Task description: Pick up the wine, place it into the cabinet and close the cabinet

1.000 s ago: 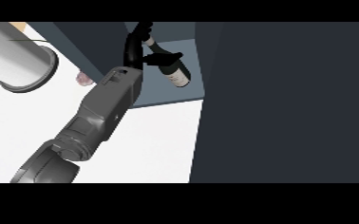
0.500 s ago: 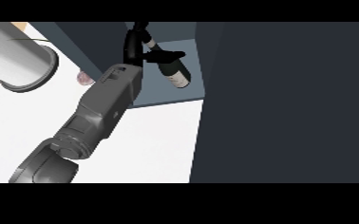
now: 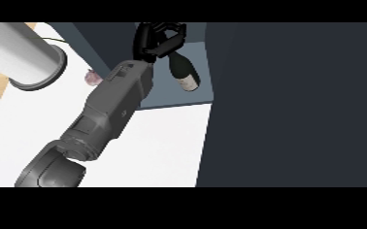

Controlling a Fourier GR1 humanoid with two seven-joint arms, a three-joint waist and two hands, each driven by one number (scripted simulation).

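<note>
- Wine bottle (image 3: 183,73) is seen lying tilted on the cabinet (image 3: 172,99) floor, neck pointing up toward the hand.
- Right hand (image 3: 154,39) is curled round the bottle's neck, inside the cabinet opening.
- Grey forearm (image 3: 108,111) is stretched from the white worktop (image 3: 158,150) into the cabinet.
- Grey cylinder (image 3: 28,58) is placed left of the cabinet; a small pinkish object (image 3: 91,77) is partly hidden beside the forearm.
- Dark cabinet door (image 3: 287,106) is shown right of the bottle.

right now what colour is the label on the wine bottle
Pale off-white, on the dark wine bottle, seen in the head view.
</note>
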